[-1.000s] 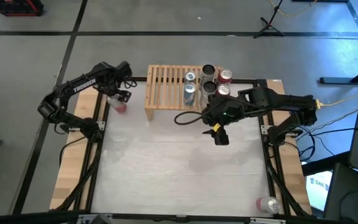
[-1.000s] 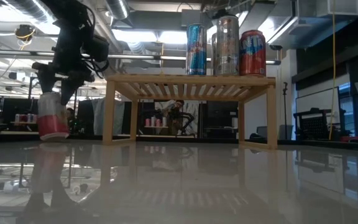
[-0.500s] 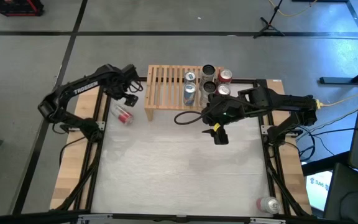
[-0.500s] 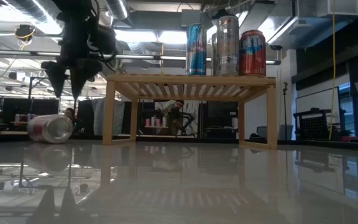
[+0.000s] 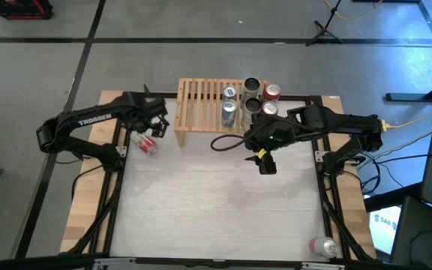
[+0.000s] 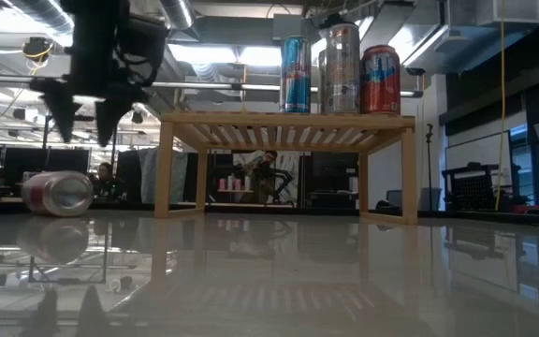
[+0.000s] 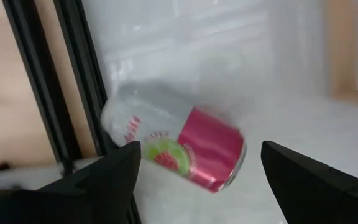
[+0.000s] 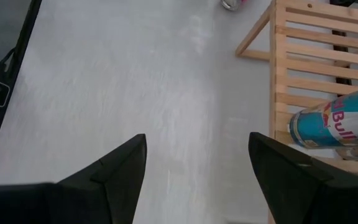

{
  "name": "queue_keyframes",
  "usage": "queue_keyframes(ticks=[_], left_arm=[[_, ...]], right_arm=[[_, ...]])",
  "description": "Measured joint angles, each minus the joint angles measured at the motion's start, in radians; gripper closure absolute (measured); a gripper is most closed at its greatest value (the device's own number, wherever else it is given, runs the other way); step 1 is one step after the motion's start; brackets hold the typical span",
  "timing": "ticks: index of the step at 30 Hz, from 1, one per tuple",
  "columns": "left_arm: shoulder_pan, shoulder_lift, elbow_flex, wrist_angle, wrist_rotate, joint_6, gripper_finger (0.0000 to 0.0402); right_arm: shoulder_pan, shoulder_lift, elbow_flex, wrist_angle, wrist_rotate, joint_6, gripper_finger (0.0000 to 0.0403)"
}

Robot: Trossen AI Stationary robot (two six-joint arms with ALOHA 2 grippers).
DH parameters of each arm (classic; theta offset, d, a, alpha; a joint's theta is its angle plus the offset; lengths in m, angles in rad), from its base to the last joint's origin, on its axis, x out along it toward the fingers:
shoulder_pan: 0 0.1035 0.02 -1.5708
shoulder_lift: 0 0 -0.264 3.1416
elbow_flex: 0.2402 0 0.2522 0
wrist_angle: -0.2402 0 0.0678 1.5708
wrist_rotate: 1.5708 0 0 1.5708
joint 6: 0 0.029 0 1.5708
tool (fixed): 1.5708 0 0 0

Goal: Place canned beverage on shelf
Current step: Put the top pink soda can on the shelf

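Observation:
A pink-and-white can (image 5: 147,142) lies on its side on the white table, left of the light-wood shelf (image 5: 201,105). It also shows in the low view (image 6: 56,193) and the left wrist view (image 7: 173,146). My left gripper (image 6: 82,117) hangs open a little above the can, pointing down, touching nothing (image 7: 197,152). Several cans (image 6: 342,67) stand upright on the shelf's right part (image 5: 250,101). My right gripper (image 5: 265,163) waits open above the table in front of the shelf (image 8: 197,146).
Another can (image 5: 323,246) lies at the table's near right corner. The shelf's left leg (image 5: 180,135) stands close to the right of the fallen can. The table's black frame rail (image 7: 73,81) runs just left of the can. White table stretches toward the near edge.
The pink can, which stood tilted between my left gripper's fingers, has fallen onto its side and rolled a little toward the near-left. My left gripper has swung toward the shelf and then the near edge, rolling about its own axis, and now stands above the can.

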Motion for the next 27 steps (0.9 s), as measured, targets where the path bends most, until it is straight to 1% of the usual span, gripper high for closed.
queue_keyframes(ticks=[5,9,13,18,21,27], left_arm=[[-0.066,-0.004,-0.119,-0.002,0.057,-0.137,0.0077],[-0.114,-0.004,-0.161,0.001,0.065,-0.209,0.0077],[-0.148,-0.004,-0.185,0.004,0.022,-0.271,0.0077],[-0.156,-0.004,-0.252,0.062,0.005,-0.345,0.0077],[-0.167,-0.003,-0.286,0.095,-0.005,-0.363,0.0077],[-0.18,-0.003,-0.3,0.15,-0.028,-0.371,0.0077]], right_arm=[[0.0,0.0,0.0,-0.005,-0.015,-0.029,0.013],[0.0,0.0,0.0,-0.009,-0.015,-0.051,0.013],[0.0,0.0,0.0,-0.008,-0.025,-0.074,0.013],[0.0,0.0,0.0,-0.008,-0.041,-0.076,0.013],[0.0,0.0,0.0,-0.017,-0.05,-0.075,0.013],[0.0,0.0,0.0,-0.017,-0.069,-0.074,0.013]])
